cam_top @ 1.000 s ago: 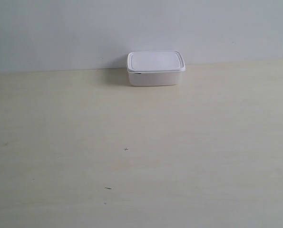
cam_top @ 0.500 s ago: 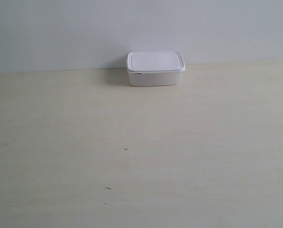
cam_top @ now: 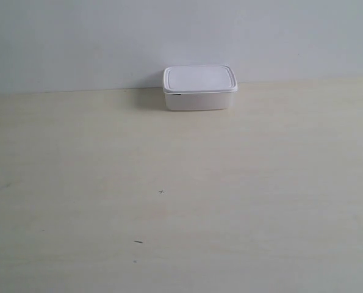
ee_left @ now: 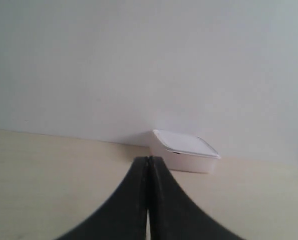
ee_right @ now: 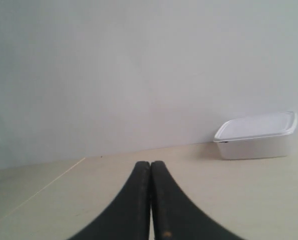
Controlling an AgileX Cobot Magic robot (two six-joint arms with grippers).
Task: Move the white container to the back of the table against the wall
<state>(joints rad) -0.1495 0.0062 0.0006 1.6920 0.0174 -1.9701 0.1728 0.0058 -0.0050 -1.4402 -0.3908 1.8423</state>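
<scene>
Left gripper [ee_left: 148, 160] clenched on nothing, right gripper [ee_right: 151, 164] likewise, lidded white container [cam_top: 199, 88] on table [cam_top: 169, 183], against wall [cam_top: 77, 43]

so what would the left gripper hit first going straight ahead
Likely a corner of the white container, just beside the line of the shut left gripper; it could narrowly miss and meet the wall behind. Depth is unclear.

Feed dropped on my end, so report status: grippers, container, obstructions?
Left gripper shut, empty. Right gripper shut, empty. White container lidded, at the table back, by the wall. No obstruction seen around it.
</scene>
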